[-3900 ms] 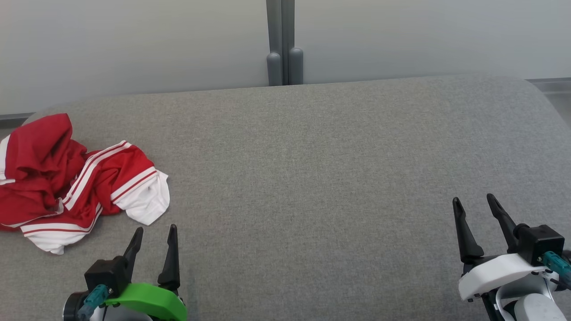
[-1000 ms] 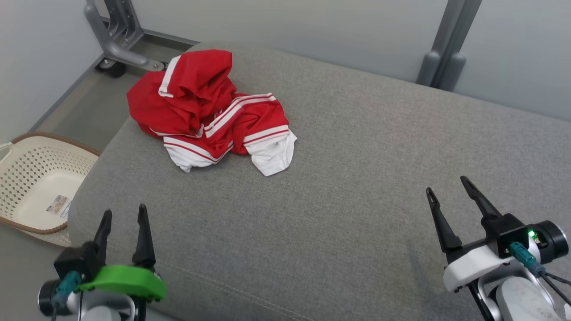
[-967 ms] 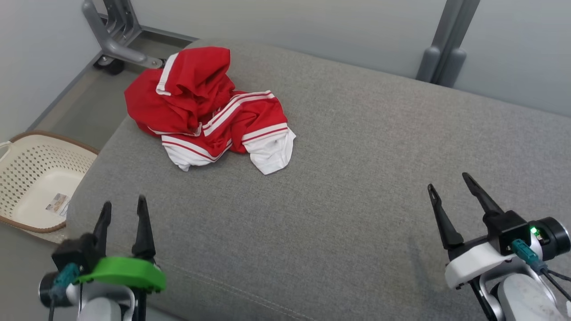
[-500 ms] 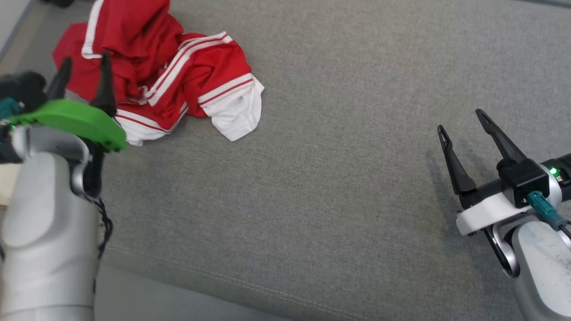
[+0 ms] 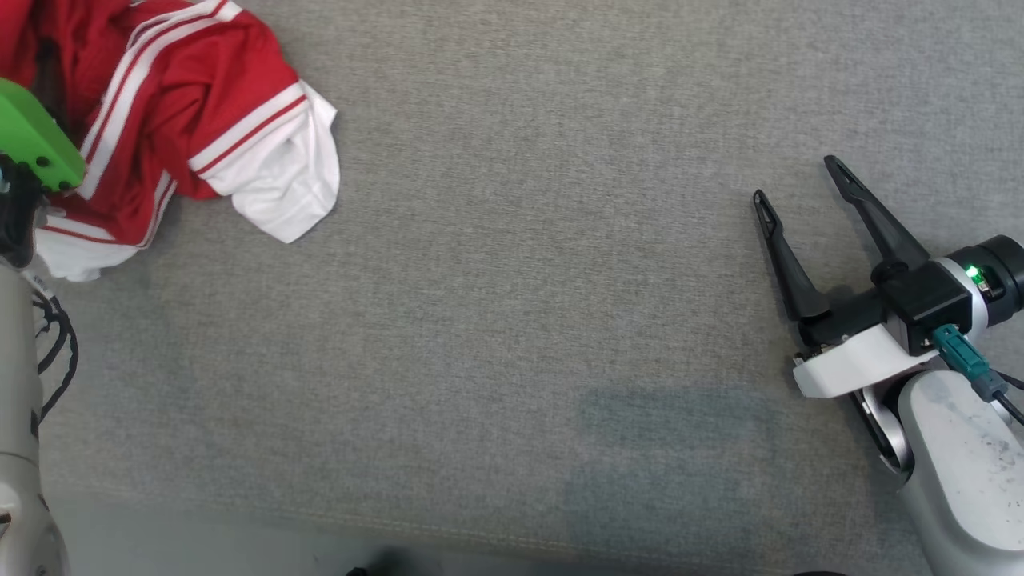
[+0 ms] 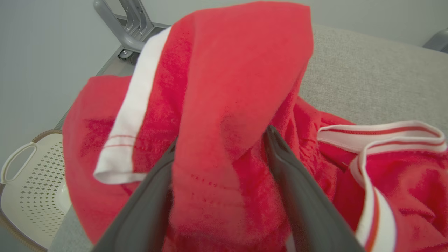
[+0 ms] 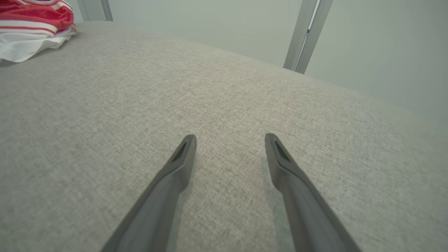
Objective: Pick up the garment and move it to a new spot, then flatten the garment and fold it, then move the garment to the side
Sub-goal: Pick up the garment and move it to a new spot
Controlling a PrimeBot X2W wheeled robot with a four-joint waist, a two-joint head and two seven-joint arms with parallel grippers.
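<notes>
Garment location: the red garment (image 5: 200, 104) with white striped bands lies crumpled at the left end of the grey upholstered surface (image 5: 520, 320). In the right wrist view it sits at the far left corner (image 7: 31, 17).
Left gripper state: the left gripper (image 6: 222, 138) is released. Its jaws stand spread, and a raised red fold of the garment (image 6: 227, 70) stands between them. No clamp on the cloth is evident.
Right gripper state: the right gripper (image 5: 796, 180) is released and empty, jaws apart, low over bare upholstery (image 7: 230, 137) and well apart from the garment.
Step in hand (judged): closing on the fold for the first pick-up.
Hazard 1: the jaws may catch a single loose layer. Cause: the fold is thin and the rest is bunched below. Result: the garment trails, drags or slips free on the lift.
Hazard 2: the cloth may drop off the edge. Cause: the heap lies near the surface's left end, and the cream perforated basket (image 6: 31, 182) sits on the floor beside it.
Hazard 3: the fingertips may pinch the upholstery. Cause: how deep they reach under the fold cannot be told.
Hazard 4: the lift is one-sided. Cause: the right gripper is too far off to support.
Brands, labels, writing: none readable. The garment shows stripes alone.
</notes>
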